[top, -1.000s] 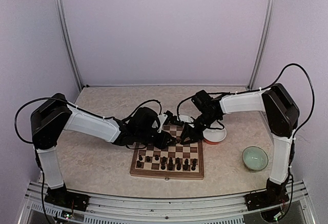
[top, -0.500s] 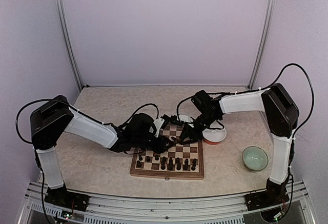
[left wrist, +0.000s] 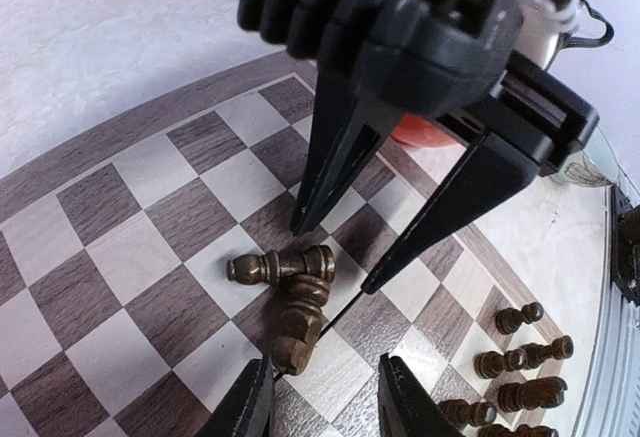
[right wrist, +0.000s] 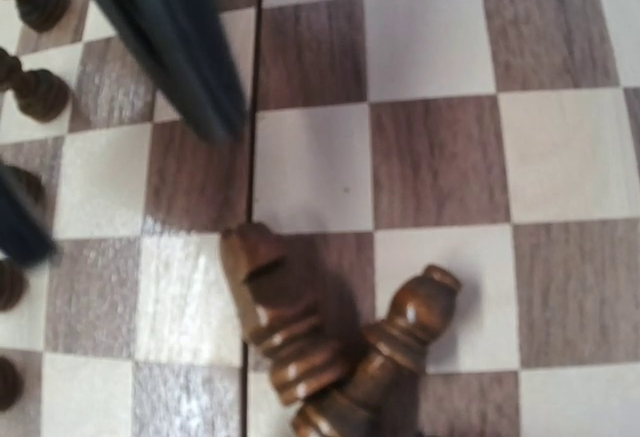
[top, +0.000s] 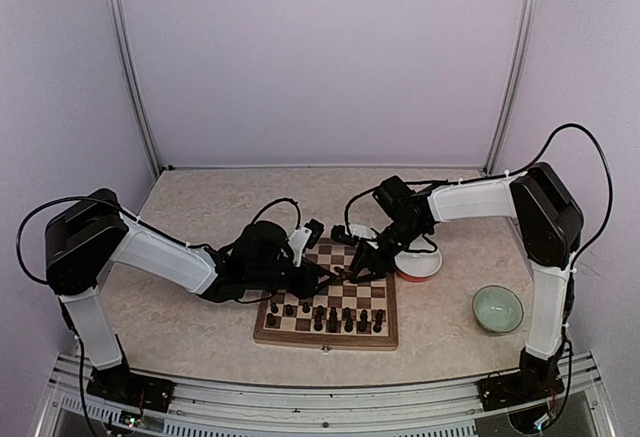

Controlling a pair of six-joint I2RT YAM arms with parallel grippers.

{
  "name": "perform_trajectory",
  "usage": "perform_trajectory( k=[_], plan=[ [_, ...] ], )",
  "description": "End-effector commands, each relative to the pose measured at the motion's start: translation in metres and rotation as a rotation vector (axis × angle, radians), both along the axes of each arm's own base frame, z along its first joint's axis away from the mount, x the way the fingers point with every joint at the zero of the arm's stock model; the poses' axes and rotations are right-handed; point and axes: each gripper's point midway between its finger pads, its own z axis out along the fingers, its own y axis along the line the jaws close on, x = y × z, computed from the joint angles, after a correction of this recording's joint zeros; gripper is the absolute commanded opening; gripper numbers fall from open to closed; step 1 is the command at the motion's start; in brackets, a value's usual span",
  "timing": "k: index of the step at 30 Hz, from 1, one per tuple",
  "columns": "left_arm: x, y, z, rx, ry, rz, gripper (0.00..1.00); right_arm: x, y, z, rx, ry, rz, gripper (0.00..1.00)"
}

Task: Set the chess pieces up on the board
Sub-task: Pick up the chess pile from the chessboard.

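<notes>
The left gripper (left wrist: pixel 322 397) has drawn back, jaws slightly parted, empty; the right gripper (left wrist: pixel 333 258), jaws open and empty, straddles neither toppled piece (right wrist: pixel 275 322).

From above, the arms (top: pixel 262 257) hide far squares of the board (top: pixel 327 341). In the right wrist view, two fallen chess pieces (right wrist: pixel 285 342) run off the bottom edge; the fingers (right wrist: pixel 175 47) blur.

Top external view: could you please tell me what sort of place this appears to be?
Likely a robot lab test cell: plain walls framed by aluminium posts, two arms bolted to a rail, and a chessboard staged on the tabletop.
</notes>
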Motion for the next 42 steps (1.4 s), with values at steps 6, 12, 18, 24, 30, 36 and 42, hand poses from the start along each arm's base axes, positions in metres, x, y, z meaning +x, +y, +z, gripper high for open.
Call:
perform_trajectory(
  k=[6, 12, 18, 24, 30, 36, 42],
  plan=[
    [0.011, -0.017, -0.023, 0.054, 0.024, -0.028, 0.34, 0.007, -0.005, 0.023, 0.045, -0.019, -0.01, 0.39],
    [0.014, -0.02, -0.038, 0.092, 0.046, -0.027, 0.29, 0.012, -0.01, 0.03, 0.056, -0.03, -0.024, 0.39],
    [0.008, -0.012, -0.053, 0.173, 0.056, -0.021, 0.28, 0.013, -0.013, 0.034, 0.063, -0.036, -0.03, 0.39],
    [0.004, -0.007, -0.063, 0.238, 0.053, -0.02, 0.22, 0.013, -0.013, 0.033, 0.063, -0.035, -0.027, 0.39],
    [0.008, 0.001, -0.064, 0.298, 0.032, -0.01, 0.13, 0.011, -0.013, 0.034, 0.072, -0.034, -0.024, 0.39],
    [0.009, 0.003, -0.044, 0.254, 0.009, -0.029, 0.08, 0.016, -0.004, 0.03, 0.097, 0.031, -0.07, 0.39],
    [0.005, 0.001, -0.032, 0.179, 0.02, -0.057, 0.06, 0.023, 0.005, 0.032, 0.129, 0.085, -0.124, 0.39]
  ],
)
